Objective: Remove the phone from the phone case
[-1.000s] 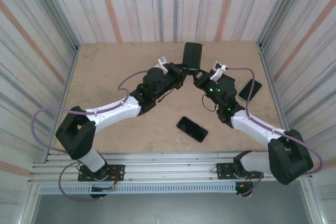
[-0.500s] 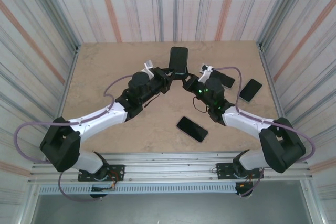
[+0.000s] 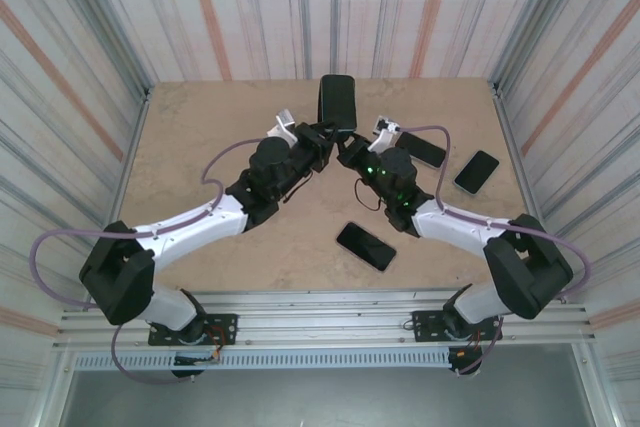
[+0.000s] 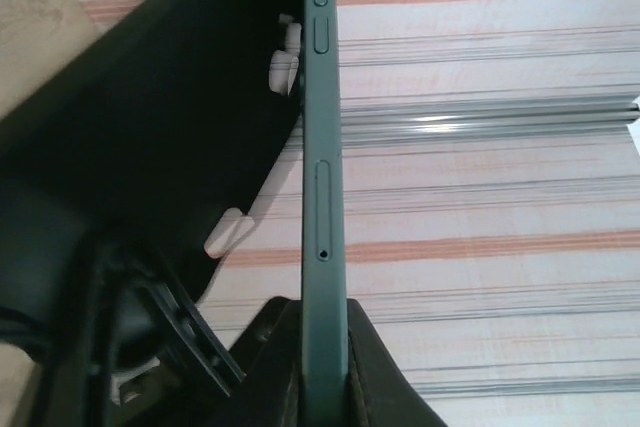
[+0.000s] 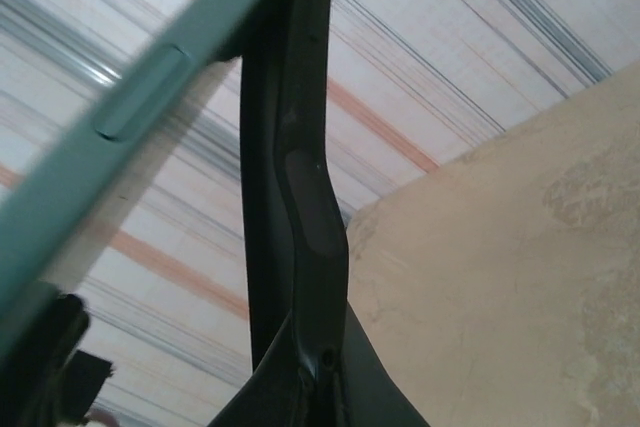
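Observation:
Both grippers hold a dark cased phone (image 3: pixel 337 104) upright above the far middle of the table (image 3: pixel 200 147). My left gripper (image 3: pixel 325 137) comes in from the left, my right gripper (image 3: pixel 350 149) from the right. In the left wrist view my left gripper (image 4: pixel 323 347) is shut on the teal-green phone (image 4: pixel 322 197), seen edge-on. The black case (image 4: pixel 180 117) flares away to its left. In the right wrist view my right gripper (image 5: pixel 322 377) is shut on the thin rim of the black case (image 5: pixel 300 177). The green phone (image 5: pixel 130 107) slants apart from it at upper left.
Three other dark phones lie flat on the table: one near the front middle (image 3: pixel 365 245), one behind the right arm (image 3: pixel 424 150), and one at the right (image 3: pixel 477 171). Corrugated striped walls enclose the table on three sides.
Both arms have shifted left together, carrying the phone and case with them. A phone lying behind the right arm has come into view.

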Controlling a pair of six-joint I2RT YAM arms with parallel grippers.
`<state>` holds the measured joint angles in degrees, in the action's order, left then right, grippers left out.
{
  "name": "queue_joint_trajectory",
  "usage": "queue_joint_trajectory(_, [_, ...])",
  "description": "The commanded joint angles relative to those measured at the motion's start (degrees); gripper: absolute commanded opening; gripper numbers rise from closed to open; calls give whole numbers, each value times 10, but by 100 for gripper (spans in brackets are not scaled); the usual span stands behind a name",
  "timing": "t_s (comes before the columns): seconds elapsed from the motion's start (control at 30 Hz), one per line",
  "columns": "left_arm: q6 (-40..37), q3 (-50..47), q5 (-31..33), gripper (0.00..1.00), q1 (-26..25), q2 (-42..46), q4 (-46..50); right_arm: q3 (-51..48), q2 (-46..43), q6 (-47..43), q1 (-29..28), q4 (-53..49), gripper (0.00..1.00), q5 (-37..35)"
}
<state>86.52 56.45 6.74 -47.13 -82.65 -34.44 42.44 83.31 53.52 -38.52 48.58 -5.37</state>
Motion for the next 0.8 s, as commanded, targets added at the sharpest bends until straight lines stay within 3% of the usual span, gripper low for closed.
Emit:
queue_joint_trajectory(0.0, [-30, 35, -43, 0, -38, 11, -37, 14, 28, 7, -10, 45, 0, -29])
queue_joint_trajectory(0.17, [-53, 13, -30, 0, -33, 50, 11, -19, 2, 11, 4, 33, 0, -48])
queue_joint_trajectory(0.33, [-81, -6, -59, 0, 15, 94, 66, -24, -8, 18, 27, -5, 0, -18])
queue_joint_trajectory(0.53, [-71, -53, -156, 0, 111, 113, 70, -11, 15, 53, 38, -64, 0, -6])
queue_joint_trajectory(0.77, [-71, -130, -291, 0, 253, 99, 39, 46, 108, 89, 14, -81, 0, 19])
